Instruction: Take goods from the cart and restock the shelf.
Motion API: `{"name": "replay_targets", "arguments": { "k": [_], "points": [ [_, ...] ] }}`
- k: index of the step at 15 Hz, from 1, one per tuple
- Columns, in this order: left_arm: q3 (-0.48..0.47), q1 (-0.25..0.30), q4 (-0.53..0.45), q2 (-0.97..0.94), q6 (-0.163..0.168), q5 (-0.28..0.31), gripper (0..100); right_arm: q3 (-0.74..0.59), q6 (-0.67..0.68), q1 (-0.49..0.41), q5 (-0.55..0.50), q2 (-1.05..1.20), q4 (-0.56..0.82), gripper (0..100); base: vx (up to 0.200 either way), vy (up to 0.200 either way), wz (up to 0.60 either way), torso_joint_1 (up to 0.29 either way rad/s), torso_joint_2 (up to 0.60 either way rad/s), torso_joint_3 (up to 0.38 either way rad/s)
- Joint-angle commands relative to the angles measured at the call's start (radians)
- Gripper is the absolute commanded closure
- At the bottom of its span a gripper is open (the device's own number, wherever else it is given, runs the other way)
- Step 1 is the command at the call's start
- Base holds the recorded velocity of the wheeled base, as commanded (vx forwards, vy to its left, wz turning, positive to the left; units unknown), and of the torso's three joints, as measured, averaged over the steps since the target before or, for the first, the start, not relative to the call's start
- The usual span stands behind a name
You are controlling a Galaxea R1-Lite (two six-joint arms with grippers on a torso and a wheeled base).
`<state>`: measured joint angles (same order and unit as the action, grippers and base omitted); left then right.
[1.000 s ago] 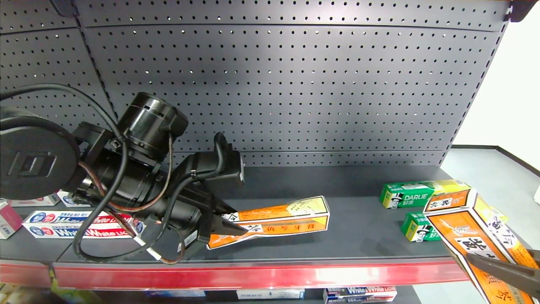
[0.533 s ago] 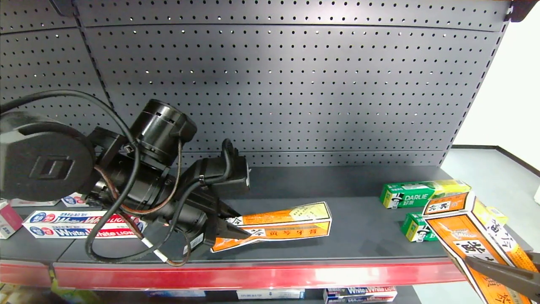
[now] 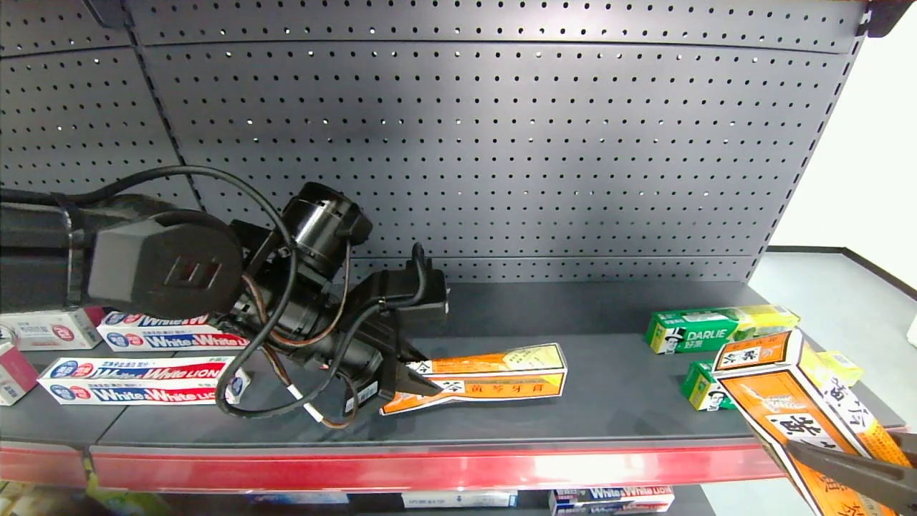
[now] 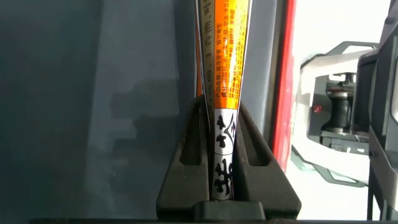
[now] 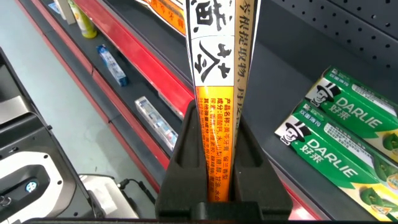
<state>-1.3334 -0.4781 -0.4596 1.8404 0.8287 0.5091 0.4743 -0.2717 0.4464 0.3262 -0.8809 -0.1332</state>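
An orange toothpaste box (image 3: 480, 378) is held just above the dark shelf board (image 3: 616, 401), near its middle. My left gripper (image 3: 419, 383) is shut on the box's left end; the left wrist view has that same orange box (image 4: 222, 93) pinched between the two black fingers (image 4: 252, 149). At the lower right, just beyond the shelf's front corner, my right gripper (image 3: 852, 462) is shut on a second orange toothpaste box (image 3: 802, 408), held tilted. In the right wrist view this second box (image 5: 216, 93) runs up from the fingers (image 5: 249, 155).
Two green toothpaste boxes (image 3: 716, 326) lie at the shelf's right end. White toothpaste boxes (image 3: 136, 378) lie at the left, behind and beside my left arm. A red rail (image 3: 430, 466) edges the shelf front, with a lower shelf of goods (image 3: 609, 497) beneath. Pegboard (image 3: 501, 143) backs the shelf.
My left arm has pushed right and deeper over the shelf, moving its orange box slightly to the right. The right gripper's box has barely moved.
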Motion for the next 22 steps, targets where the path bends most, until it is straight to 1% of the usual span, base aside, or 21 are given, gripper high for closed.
{"name": "replay_targets", "arguments": {
  "k": [1, 5, 6, 10, 19, 20, 22],
  "points": [
    [-0.006, -0.002, -0.001, 0.023, 0.003, 0.003, 100, 0.000, -0.001, 0.002, 0.001, -0.003, 0.001, 100, 0.000, 0.000, 0.00, 0.000, 0.00, 0.000],
    [-0.009, -0.004, -0.004, 0.025, 0.007, 0.006, 100, 0.001, -0.001, 0.003, 0.001, -0.012, 0.000, 100, 0.000, 0.000, 0.00, 0.000, 0.00, 0.000],
    [-0.007, -0.004, -0.007, 0.023, 0.023, 0.006, 100, 0.001, -0.001, 0.003, 0.001, -0.015, 0.000, 100, 0.000, 0.000, 0.00, 0.000, 0.00, 0.000],
    [-0.003, -0.010, -0.053, 0.014, 0.063, 0.008, 100, 0.001, -0.001, 0.003, 0.001, -0.017, 0.000, 100, 0.000, 0.000, 0.00, 0.000, 0.00, 0.000],
    [0.025, -0.034, -0.053, 0.010, 0.064, 0.009, 100, 0.003, -0.001, 0.003, -0.001, -0.017, 0.000, 100, 0.000, 0.000, 0.00, 0.000, 0.00, 0.000],
    [0.043, -0.048, -0.051, -0.001, 0.064, 0.008, 100, 0.003, -0.001, 0.003, -0.001, -0.015, 0.000, 100, 0.000, 0.000, 0.00, 0.000, 0.00, 0.000],
    [0.068, -0.051, -0.050, -0.013, 0.063, 0.006, 100, 0.003, -0.001, 0.003, -0.001, -0.017, 0.000, 100, 0.000, 0.000, 0.00, 0.000, 0.00, 0.000]
  ]
}}
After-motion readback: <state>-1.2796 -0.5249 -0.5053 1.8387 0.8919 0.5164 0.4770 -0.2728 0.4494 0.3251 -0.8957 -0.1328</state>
